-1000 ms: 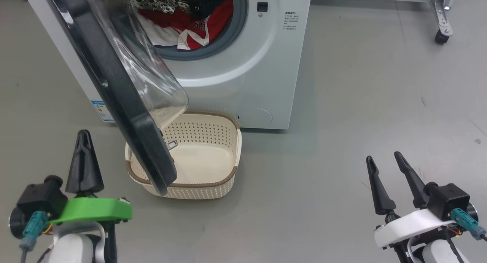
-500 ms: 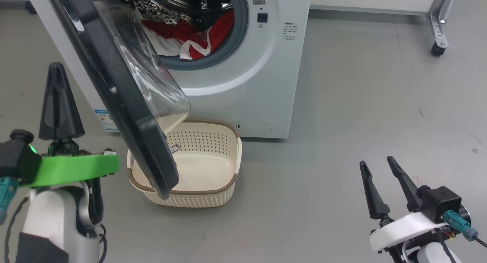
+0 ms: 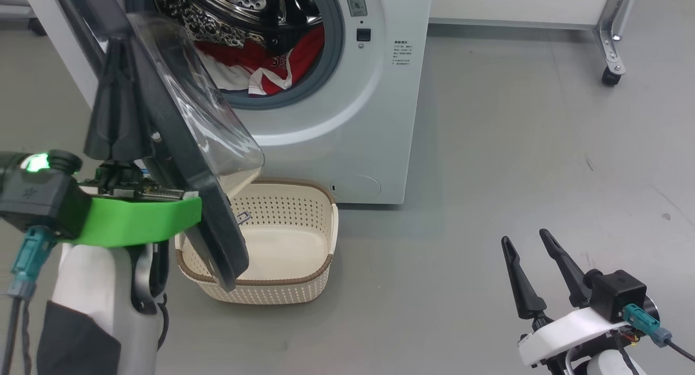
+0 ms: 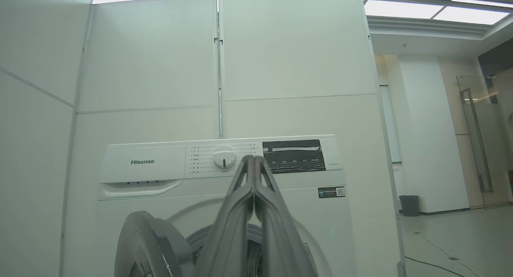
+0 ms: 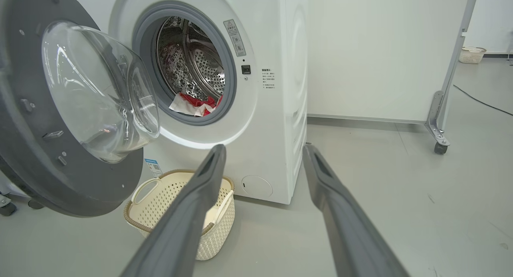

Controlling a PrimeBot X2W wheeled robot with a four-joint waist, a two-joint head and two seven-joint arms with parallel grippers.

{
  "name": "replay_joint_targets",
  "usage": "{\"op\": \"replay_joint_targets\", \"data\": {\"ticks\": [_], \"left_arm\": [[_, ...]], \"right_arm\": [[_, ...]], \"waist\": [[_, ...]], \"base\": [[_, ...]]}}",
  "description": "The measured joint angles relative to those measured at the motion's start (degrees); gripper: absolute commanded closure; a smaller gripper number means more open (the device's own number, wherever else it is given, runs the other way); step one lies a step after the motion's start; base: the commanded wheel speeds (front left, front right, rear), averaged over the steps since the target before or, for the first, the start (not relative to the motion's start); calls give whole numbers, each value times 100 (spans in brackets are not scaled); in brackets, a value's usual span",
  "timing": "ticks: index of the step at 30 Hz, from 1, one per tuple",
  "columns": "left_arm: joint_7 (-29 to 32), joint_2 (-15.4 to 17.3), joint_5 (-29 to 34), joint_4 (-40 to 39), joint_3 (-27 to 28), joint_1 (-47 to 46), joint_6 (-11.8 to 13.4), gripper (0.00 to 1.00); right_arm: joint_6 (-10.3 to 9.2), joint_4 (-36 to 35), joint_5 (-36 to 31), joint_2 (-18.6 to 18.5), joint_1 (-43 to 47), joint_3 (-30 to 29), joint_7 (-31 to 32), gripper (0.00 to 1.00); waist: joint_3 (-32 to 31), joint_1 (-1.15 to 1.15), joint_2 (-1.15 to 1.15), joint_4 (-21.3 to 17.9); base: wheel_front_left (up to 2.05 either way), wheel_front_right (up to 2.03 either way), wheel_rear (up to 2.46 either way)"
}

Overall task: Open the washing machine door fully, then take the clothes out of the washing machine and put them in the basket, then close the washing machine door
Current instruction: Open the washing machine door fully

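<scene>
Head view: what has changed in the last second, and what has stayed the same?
The left gripper, shut, rose from low down to the outer side of the washing machine door; whether they touch cannot be told. The camera also shifted slightly. The right gripper stayed open and low. The door hangs partly open over the empty basket as before, and the clothes remain inside the washing machine.

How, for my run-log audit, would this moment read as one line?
washing machine door: partly open | clothes: in drum | basket: on floor, looks empty | left pincer: shut, near door | right pincer: open, empty
</scene>
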Motion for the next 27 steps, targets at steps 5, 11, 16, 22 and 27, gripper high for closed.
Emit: {"op": "replay_joint_targets", "data": {"ticks": [5,11,16,22,27], "left_arm": [[130,-5,74,136,-279,3,-44,100],[398,-12,116,469,-642,194,-96,100],[694,-18,67,802,-924,449,-145,100],[988,-24,-127,1143,-1121,661,-162,100],[1131,-26,-210,1386,-1183,753,-162,100]], "right_arm": [[0,18,-7,11,7,-37,0,0],[3,40,-43,32,19,-65,0,0],[24,42,-44,47,21,-94,0,0],[27,69,-55,71,25,-123,0,0],[56,69,-78,83,24,-165,0,0]], "waist": [[-19,0,0,-52],[-28,0,0,-115],[-9,0,0,-160],[29,0,0,-202],[60,0,0,-236]], "base": [[0,0,0],[0,0,0],[0,0,0],[0,0,0],[0,0,0]]}}
